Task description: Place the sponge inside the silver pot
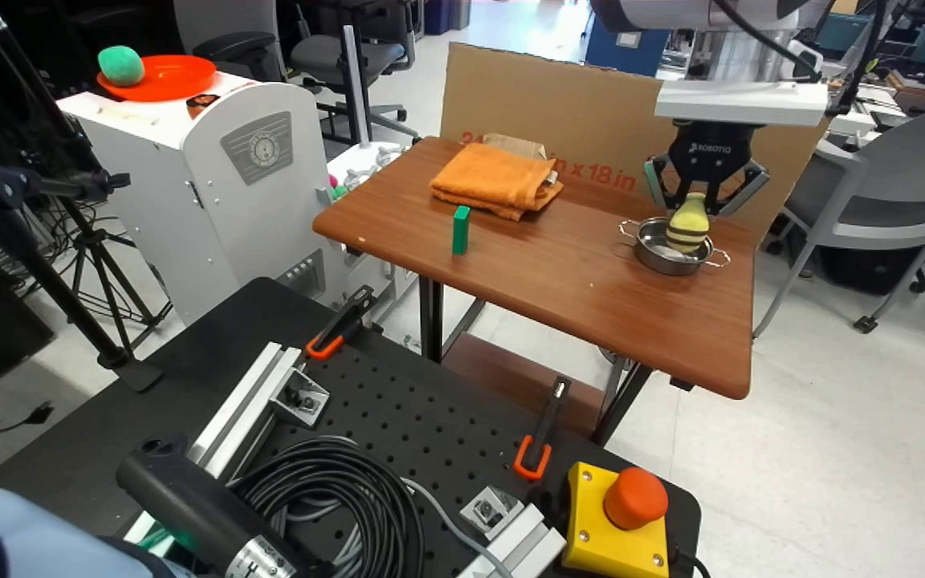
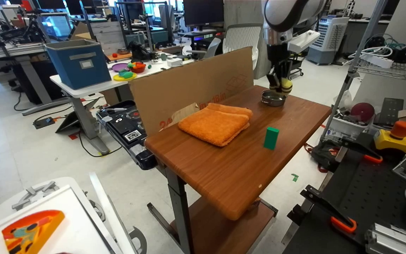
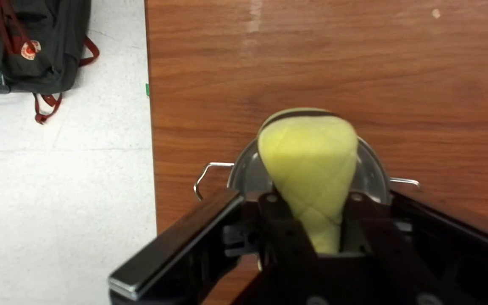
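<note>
The sponge is a pale yellow-green soft block with dark stripes at its lower end. It shows in both exterior views and in the wrist view. My gripper is shut on its narrow upper part, and the jaws also show in the wrist view. The sponge hangs tilted over the silver pot, a shallow round metal pot with wire side handles. The pot also shows in an exterior view and partly in the wrist view. I cannot tell whether the sponge touches the pot.
A folded orange cloth lies on the wooden table. A small green block stands upright near the cloth. A cardboard panel stands along the back edge, close behind the gripper. The table's side edge is near the pot.
</note>
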Controlling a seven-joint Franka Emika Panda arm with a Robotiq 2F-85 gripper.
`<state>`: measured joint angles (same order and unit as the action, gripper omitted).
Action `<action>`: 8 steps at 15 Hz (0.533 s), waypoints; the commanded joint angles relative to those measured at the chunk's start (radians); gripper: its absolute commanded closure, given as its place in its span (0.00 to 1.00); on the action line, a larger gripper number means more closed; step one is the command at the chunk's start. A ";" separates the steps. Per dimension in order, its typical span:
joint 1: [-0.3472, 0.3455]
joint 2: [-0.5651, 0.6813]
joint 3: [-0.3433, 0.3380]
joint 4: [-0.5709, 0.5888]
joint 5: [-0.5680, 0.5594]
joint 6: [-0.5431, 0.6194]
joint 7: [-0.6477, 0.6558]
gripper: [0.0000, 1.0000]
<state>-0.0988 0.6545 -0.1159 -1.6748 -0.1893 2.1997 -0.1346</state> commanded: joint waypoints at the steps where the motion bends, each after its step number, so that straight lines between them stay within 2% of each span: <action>1: 0.015 0.135 -0.005 0.168 -0.016 -0.082 0.039 0.96; 2: 0.013 0.152 -0.001 0.185 -0.013 -0.092 0.029 0.96; 3: 0.016 0.163 0.001 0.197 -0.017 -0.103 0.020 0.59; 4: 0.016 0.164 0.005 0.197 -0.018 -0.113 0.004 0.56; 8: 0.012 0.094 0.024 0.119 -0.034 -0.119 -0.073 0.28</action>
<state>-0.0828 0.8008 -0.1080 -1.5136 -0.2006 2.1034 -0.1524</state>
